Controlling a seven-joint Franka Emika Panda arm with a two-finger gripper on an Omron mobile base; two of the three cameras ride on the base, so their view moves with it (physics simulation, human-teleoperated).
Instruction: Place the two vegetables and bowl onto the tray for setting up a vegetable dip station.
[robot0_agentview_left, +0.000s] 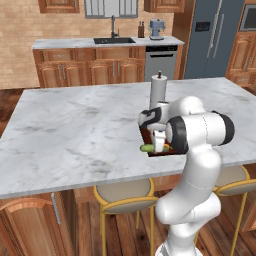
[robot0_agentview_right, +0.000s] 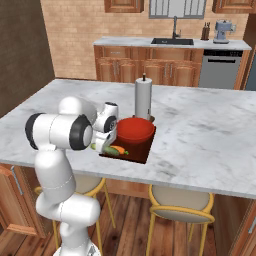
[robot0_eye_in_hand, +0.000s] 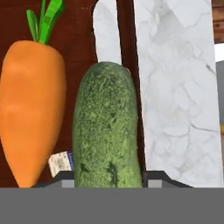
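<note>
Hand view looks straight down on the cucumber (robot0_eye_in_hand: 107, 127). It lies right under the claw (robot0_eye_in_hand: 109, 177), and its near end sits between the two dark finger tips (robot0_eye_in_hand: 159, 177). The tips stand apart, one on each side of the cucumber, close to its skin. I cannot tell if they squeeze it or just sit beside it.

Just beside the cucumber, on its left in this view, lies the carrot (robot0_eye_in_hand: 33, 109), with green leaves at its far end. Both rest on the dark brown tray (robot0_eye_in_hand: 83, 35). A small pale sticker (robot0_eye_in_hand: 60, 162) shows on the tray between them. The cucumber lies close to the tray's edge, by a cut-out hole. Past the edge is the marble counter (robot0_eye_in_hand: 175, 96).

From the right base view, the tray (robot0_agentview_right: 142, 150) sits at the near edge of the marble counter (robot0_agentview_right: 210, 135). The red bowl (robot0_agentview_right: 136, 131) stands on the far part of the tray. The carrot (robot0_agentview_right: 118, 149) and the cucumber (robot0_agentview_right: 109, 149) lie on the near part, in front of the bowl. The claw (robot0_agentview_right: 106, 142) is low over them, and the white arm hides part of the cucumber. A white paper towel roll (robot0_agentview_right: 143, 97) stands upright just behind the bowl. Yellow stools (robot0_agentview_right: 180, 205) stand under the counter.

From the left base view, the arm covers most of the tray (robot0_agentview_left: 159, 153). The cucumber (robot0_agentview_left: 147, 148) peeks out below the claw (robot0_agentview_left: 156, 141).
</note>
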